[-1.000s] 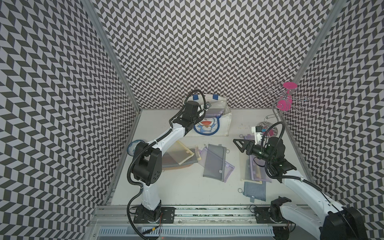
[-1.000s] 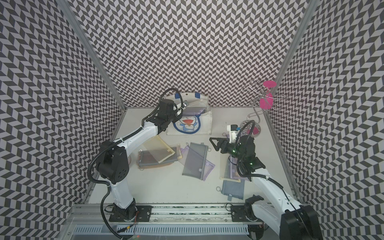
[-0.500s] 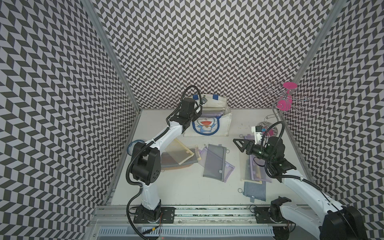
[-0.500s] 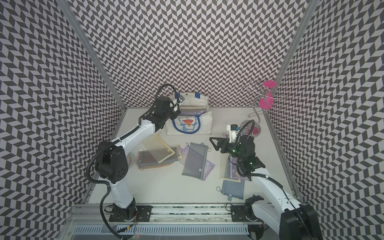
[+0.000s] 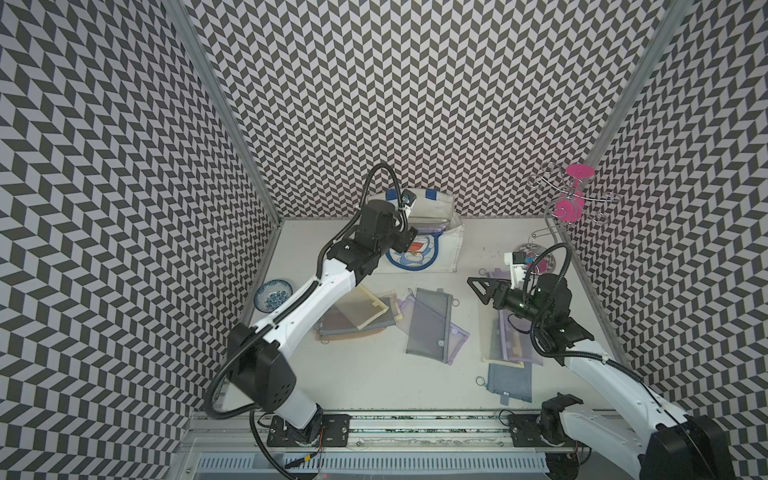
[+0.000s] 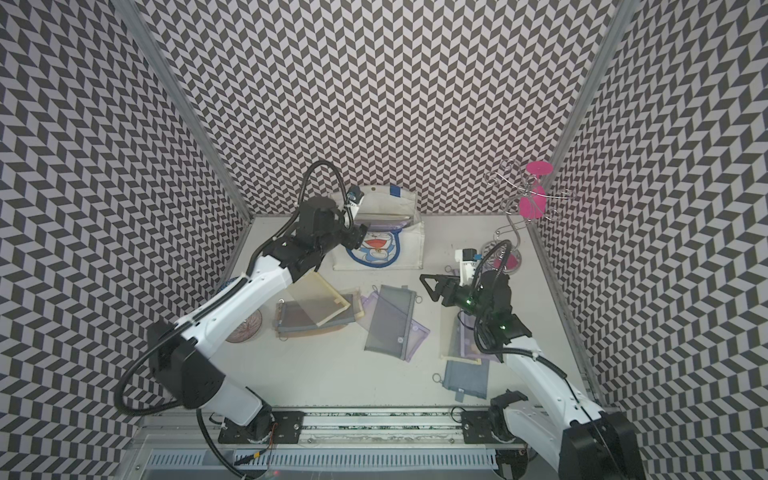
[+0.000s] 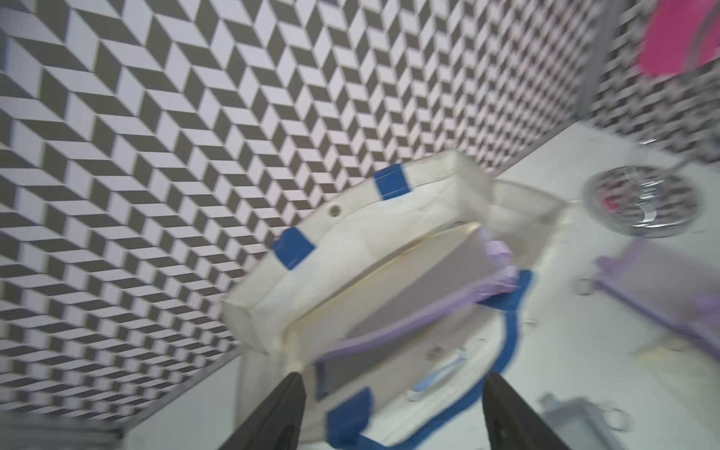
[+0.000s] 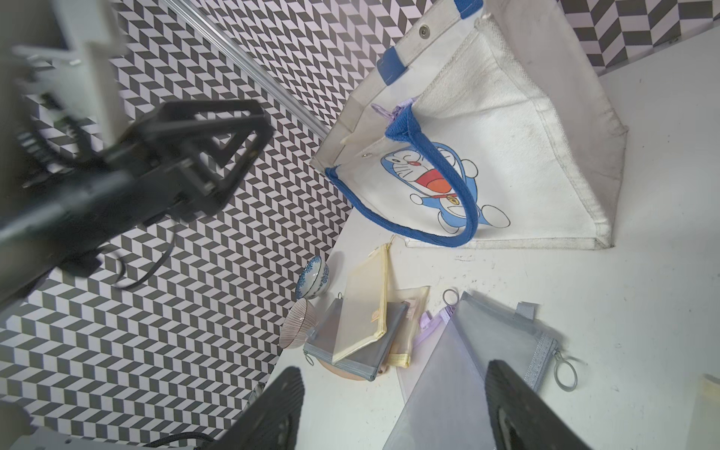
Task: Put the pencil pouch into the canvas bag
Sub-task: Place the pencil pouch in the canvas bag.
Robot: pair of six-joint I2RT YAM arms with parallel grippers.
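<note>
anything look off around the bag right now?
Yes. The lilac pouch lies tilted across the mouth of the canvas bag, a corner poking above the rim by the front blue handle, so it looks only partly in. The left gripper hovers open beside it.

Black-and-white chevron walls (image 5: 395, 83) on three sides; aluminium corner posts (image 5: 215, 91); white tabletop (image 5: 374, 382); even diffuse light.

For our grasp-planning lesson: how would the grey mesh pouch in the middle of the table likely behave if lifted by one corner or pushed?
The grey mesh pouch looks thin and see-through, so it would probably sag and feel light. It lies flat, partly over a purple pouch, so a push might drag that one along too.
</note>
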